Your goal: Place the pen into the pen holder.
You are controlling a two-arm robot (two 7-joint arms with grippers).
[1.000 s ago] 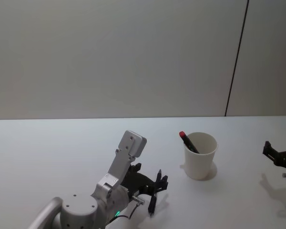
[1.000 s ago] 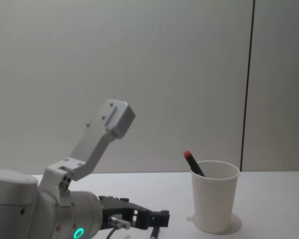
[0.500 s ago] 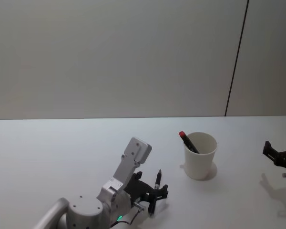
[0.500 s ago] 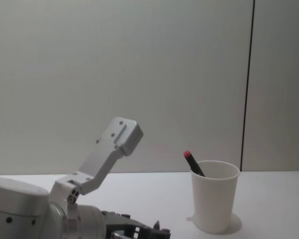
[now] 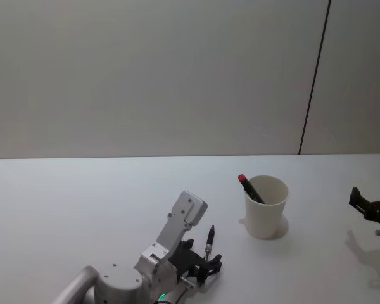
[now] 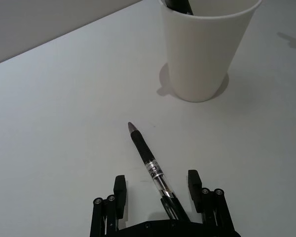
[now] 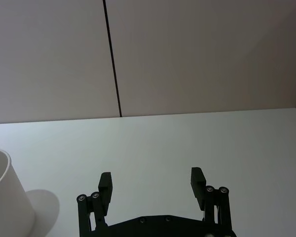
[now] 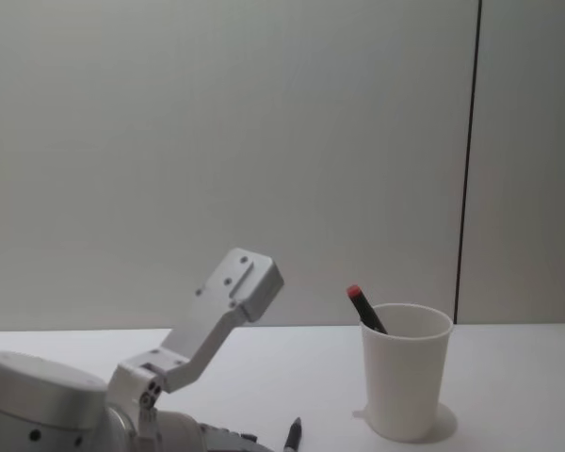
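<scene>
A black pen (image 6: 147, 159) with a clear section lies flat on the white table (image 5: 82, 202), its tip pointing away from me. My left gripper (image 6: 156, 190) is low over it and open, one finger on each side of the pen's rear end, not pressing it. The head view shows this pen (image 5: 209, 239) sticking out ahead of the left gripper (image 5: 205, 259). The pen holder (image 5: 266, 206), a white paper cup, stands upright to the right with a red-capped pen (image 5: 247, 186) leaning inside. My right gripper (image 7: 151, 182) is open and empty at the far right.
The pen holder (image 8: 405, 372) stands about half a pen's length to the right of the black pen's tip (image 8: 292, 435). My left arm's grey wrist link (image 8: 221, 315) rises above the table on the left. A plain wall with a dark vertical seam (image 5: 313, 76) stands behind.
My left gripper has sunk lower towards the table and dropped out of the chest view. The pen now juts forward between its fingers. The right arm has not moved.
</scene>
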